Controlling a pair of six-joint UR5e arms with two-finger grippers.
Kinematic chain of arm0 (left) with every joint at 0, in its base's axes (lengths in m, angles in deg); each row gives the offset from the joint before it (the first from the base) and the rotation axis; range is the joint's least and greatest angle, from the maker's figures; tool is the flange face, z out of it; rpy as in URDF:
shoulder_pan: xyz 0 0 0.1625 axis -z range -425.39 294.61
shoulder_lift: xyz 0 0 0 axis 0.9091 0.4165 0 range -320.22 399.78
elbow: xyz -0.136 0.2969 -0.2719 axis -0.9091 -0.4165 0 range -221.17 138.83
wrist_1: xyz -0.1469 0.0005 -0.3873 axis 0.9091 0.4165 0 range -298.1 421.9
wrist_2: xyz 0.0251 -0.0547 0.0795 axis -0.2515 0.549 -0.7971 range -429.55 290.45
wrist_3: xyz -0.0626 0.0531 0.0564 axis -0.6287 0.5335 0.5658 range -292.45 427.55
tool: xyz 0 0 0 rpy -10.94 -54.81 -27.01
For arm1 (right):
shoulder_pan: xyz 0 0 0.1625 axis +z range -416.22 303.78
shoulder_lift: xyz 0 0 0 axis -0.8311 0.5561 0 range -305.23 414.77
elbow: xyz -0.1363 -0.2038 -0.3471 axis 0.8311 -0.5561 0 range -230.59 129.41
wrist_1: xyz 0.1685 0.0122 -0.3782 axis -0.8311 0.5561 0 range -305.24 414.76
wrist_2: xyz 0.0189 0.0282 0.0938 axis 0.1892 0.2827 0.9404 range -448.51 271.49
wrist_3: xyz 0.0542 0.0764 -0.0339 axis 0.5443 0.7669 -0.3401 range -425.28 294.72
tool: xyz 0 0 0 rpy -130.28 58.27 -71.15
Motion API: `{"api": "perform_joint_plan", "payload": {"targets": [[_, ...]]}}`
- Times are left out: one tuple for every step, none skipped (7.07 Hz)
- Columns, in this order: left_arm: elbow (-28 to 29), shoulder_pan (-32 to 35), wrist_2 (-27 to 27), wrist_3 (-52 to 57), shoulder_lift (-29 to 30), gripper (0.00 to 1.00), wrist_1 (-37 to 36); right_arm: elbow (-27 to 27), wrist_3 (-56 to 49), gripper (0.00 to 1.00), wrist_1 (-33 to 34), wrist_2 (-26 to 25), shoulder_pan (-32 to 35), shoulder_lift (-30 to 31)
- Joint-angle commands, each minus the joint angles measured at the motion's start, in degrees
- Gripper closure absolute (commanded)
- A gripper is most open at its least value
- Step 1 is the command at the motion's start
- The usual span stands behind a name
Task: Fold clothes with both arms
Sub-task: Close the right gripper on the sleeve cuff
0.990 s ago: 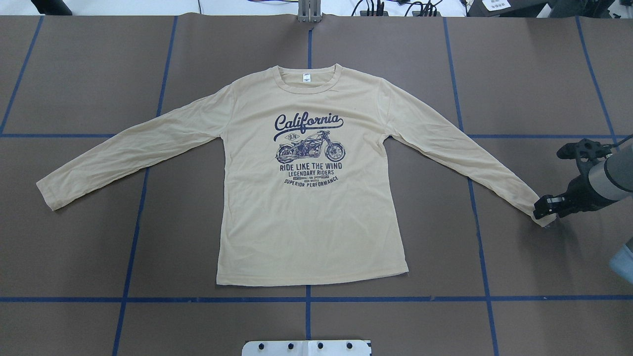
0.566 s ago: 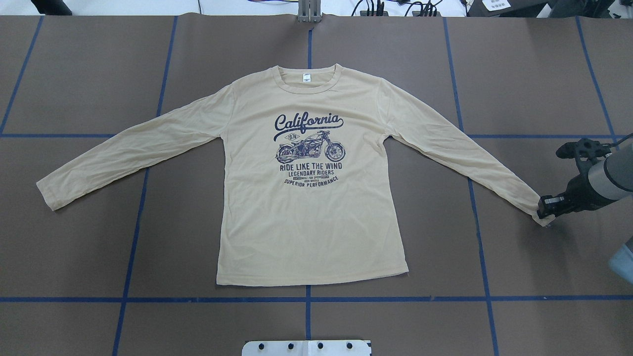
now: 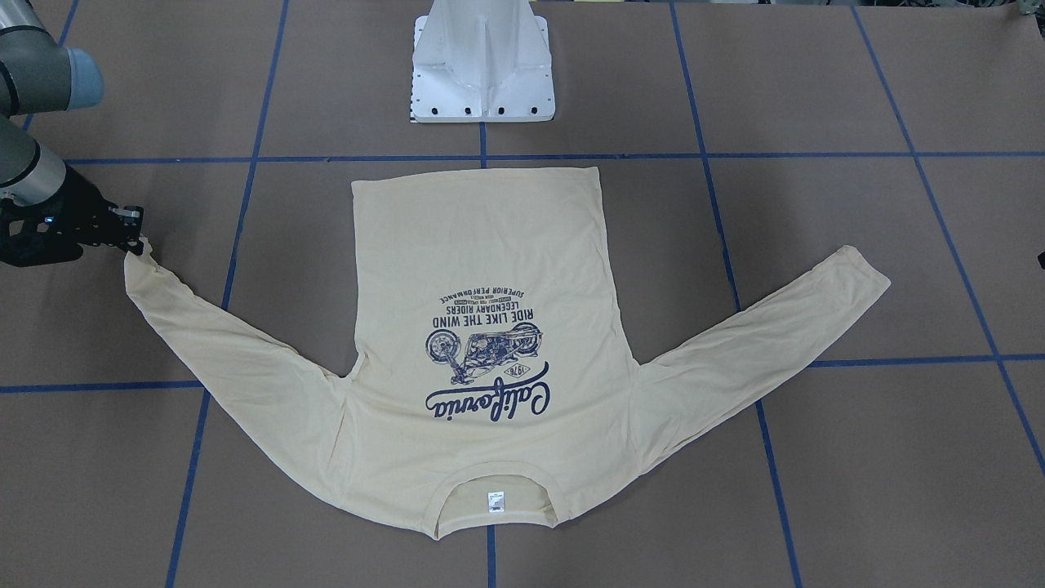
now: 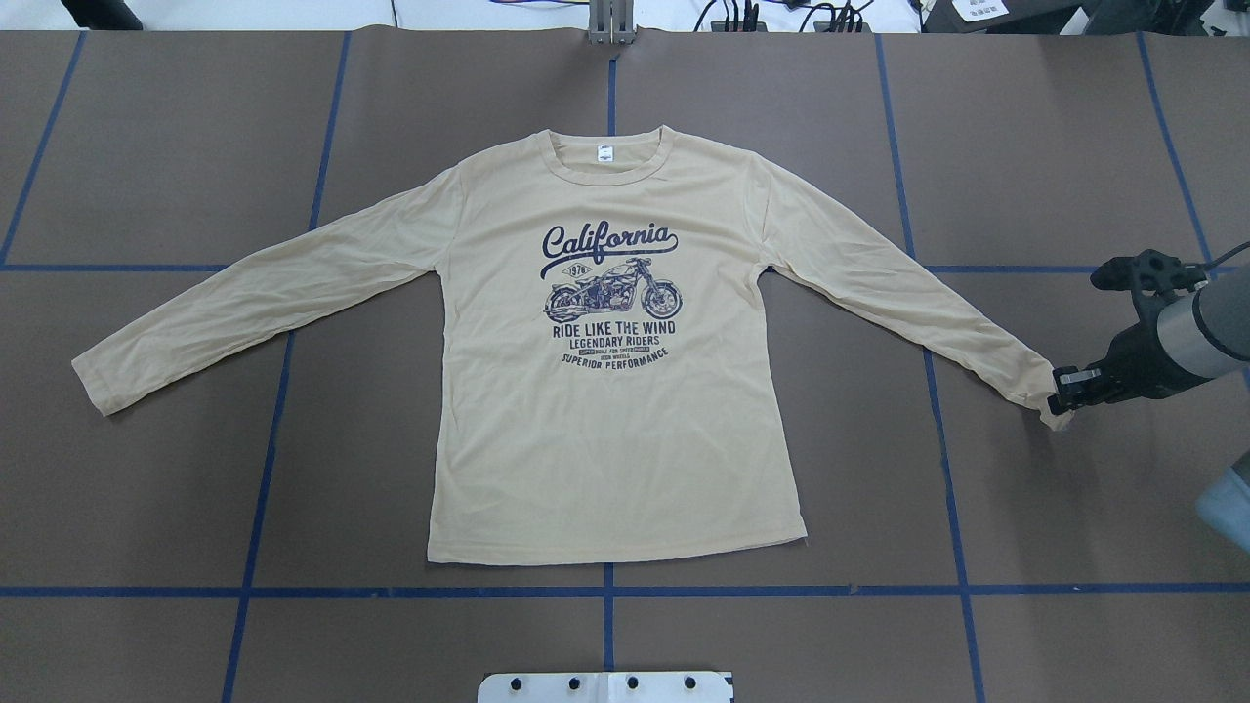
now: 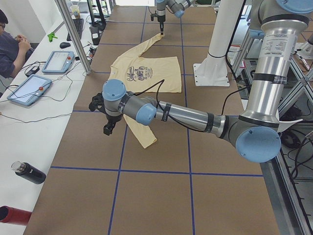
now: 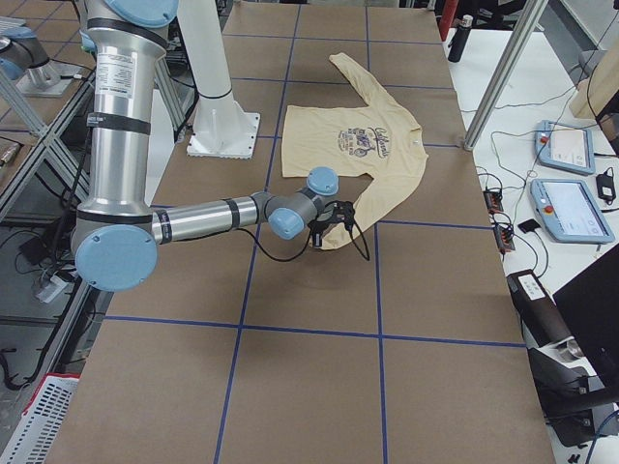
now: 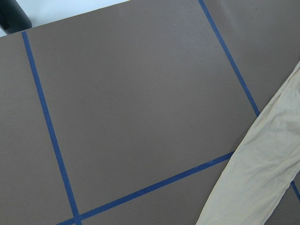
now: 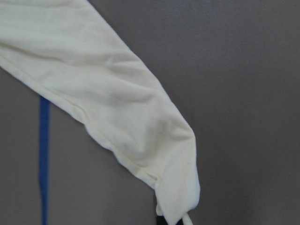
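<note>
The clothes, a cream-yellow long-sleeved shirt (image 4: 615, 420) with a navy "California" print, lie flat and print-up with both sleeves spread. My right gripper (image 4: 1061, 400) is shut on the cuff of the right sleeve (image 8: 117, 98), which bunches at the fingertips. The front-facing view shows this gripper (image 3: 135, 238) at the sleeve tip. My left gripper (image 5: 107, 129) shows only in the exterior left view. It hovers beside the end of the left sleeve (image 7: 262, 178), and I cannot tell whether it is open or shut.
The white pedestal base (image 3: 482, 65) stands behind the shirt's hem. Blue tape lines (image 4: 605, 591) cross the brown table. A side table with tablets (image 5: 29, 89) and bottles (image 5: 29, 172) runs along the far edge, where a person (image 5: 12, 46) sits.
My right gripper has moved a little toward the far side of the table and inward, taking the sleeve cuff with it. The rest of the shirt lies as before.
</note>
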Motion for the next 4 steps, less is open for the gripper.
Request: {"api": "perform_joint_plan", "payload": {"targets": [[0.70,0.00,0.03,0.09,0.00,0.01,0.00,3.65,1.02,1.00,-0.61,8.70,7.32,-2.95],[0.79,0.08,-0.06,0.18,-0.08,0.01,0.08,3.75,1.11,1.00,-0.36,12.58,10.76,-6.71],[0.79,0.00,-0.06,0.09,-0.09,0.01,0.00,3.58,3.63,1.00,-0.18,14.18,12.45,-10.32],[0.79,0.08,-0.06,0.09,-0.17,0.01,0.00,3.40,10.62,1.00,-0.18,14.28,12.64,-16.01]]}}
